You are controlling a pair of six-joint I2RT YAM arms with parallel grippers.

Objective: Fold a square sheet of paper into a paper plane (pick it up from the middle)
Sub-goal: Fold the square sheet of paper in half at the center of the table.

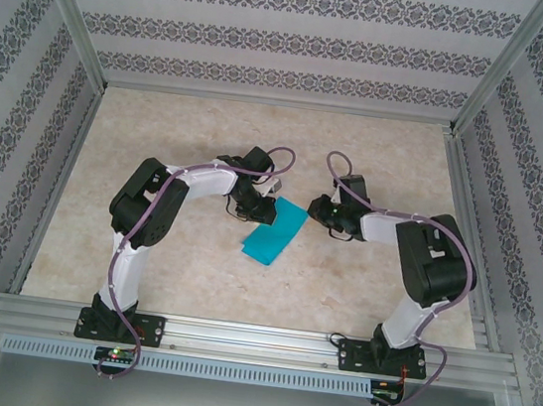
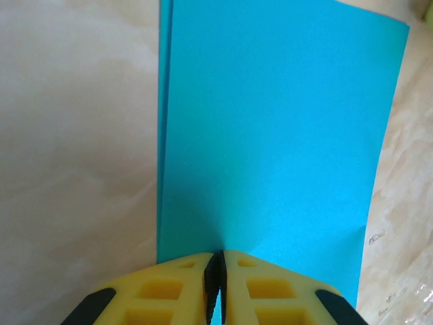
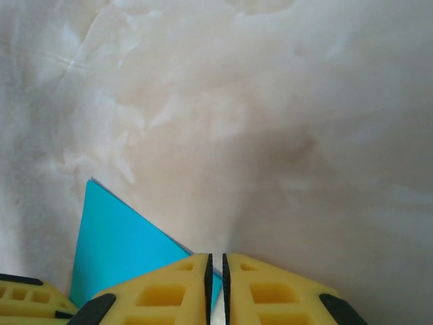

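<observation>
The square sheet of paper (image 1: 274,235) is teal-blue and folded into a narrow rectangle, lying slantwise at the table's middle. My left gripper (image 1: 263,205) is at its far left end. In the left wrist view the left gripper (image 2: 216,252) is shut on the face of the paper (image 2: 270,135), whose two layers show along the left side. My right gripper (image 1: 316,212) is at the paper's far right corner. In the right wrist view the right gripper (image 3: 216,256) is shut to a thin slit. A corner of the paper (image 3: 118,237) runs under its left finger; I cannot tell whether it is pinched.
The marbled beige tabletop (image 1: 179,141) is boxed in by aluminium rails (image 1: 234,338) at the front and patterned walls (image 1: 272,43) behind and at the sides. A yellow finger of the left gripper (image 3: 27,294) shows at the bottom left of the right wrist view.
</observation>
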